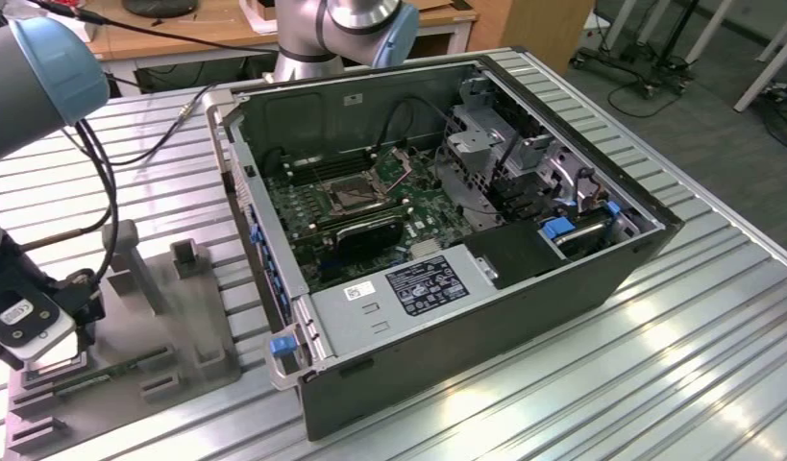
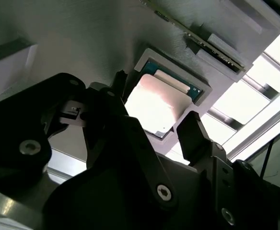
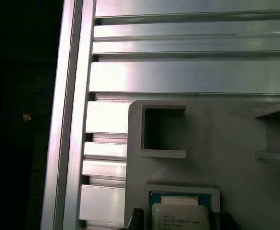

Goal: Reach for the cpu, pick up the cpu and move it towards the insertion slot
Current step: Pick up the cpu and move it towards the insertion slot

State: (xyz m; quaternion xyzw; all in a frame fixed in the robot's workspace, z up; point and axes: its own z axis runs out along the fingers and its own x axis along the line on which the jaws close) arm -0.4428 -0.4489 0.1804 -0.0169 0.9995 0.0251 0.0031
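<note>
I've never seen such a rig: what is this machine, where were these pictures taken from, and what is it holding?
It is one robot arm with a two-fingered gripper. The exterior view comes from a camera off the arm; both wrist views come from cameras riding near its wrist. On the slatted metal table stand an open computer case and a grey fixture plate. The cpu, a small silvery chip, lies nested in that plate. The open gripper hovers over it, a finger on each side, holding nothing. The insertion slot is the square socket on the green board inside the case.
</note>
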